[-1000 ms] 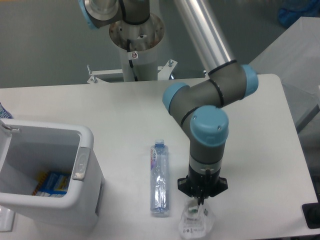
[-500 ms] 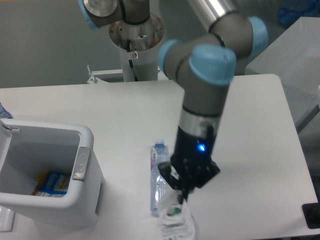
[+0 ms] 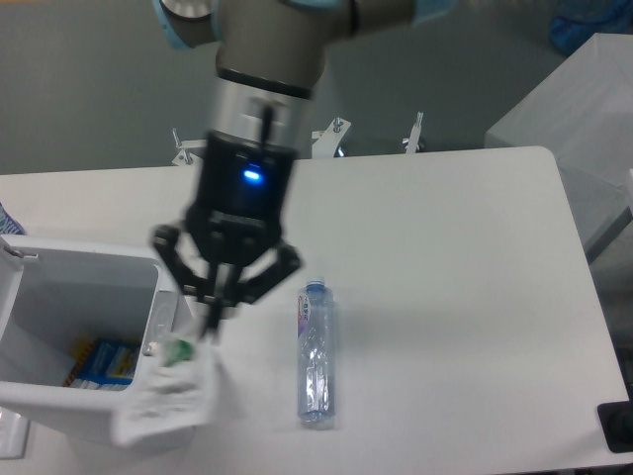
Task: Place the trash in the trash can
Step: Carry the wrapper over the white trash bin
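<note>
Wrapper (image 3: 168,396) is now dangling over the near rim of the trash can (image 3: 99,259), blurred with motion; a second ago it was hanging from the gripper above the table at the front right, beyond the bottle. Gripper (image 3: 210,325) is carrying it, jaws pinched together on its top edge, having swept left across the bottle (image 3: 315,353). Bottle is lying flat where it was, cap pointing away, just right of the bin. Inside the bin a blue-and-yellow packet (image 3: 103,364) is showing. Judgement: first piece is nearly delivered, needing release over the opening; the bottle is left to fetch.
</note>
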Controlling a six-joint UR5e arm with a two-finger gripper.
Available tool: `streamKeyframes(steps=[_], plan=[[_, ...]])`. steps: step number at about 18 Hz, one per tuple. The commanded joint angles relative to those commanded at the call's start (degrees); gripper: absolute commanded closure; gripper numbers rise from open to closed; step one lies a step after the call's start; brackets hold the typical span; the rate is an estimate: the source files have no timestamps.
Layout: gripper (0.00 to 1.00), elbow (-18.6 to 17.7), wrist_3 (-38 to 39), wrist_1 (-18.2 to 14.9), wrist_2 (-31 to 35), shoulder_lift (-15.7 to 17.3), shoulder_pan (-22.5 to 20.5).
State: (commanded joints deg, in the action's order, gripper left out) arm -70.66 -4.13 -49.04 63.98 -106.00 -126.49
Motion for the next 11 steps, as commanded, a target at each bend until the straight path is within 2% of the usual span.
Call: streamKeyframes(steps=[2, 6, 11], plan=[[1.0, -1.6, -5.2, 0.3, 0.1, 0.1, 2.5], [1.0, -7.8, -20.1, 0.3, 0.4, 1.4, 6.0], [1.0, -8.7, -23.4, 0.1, 0.4, 1.2, 6.7]])
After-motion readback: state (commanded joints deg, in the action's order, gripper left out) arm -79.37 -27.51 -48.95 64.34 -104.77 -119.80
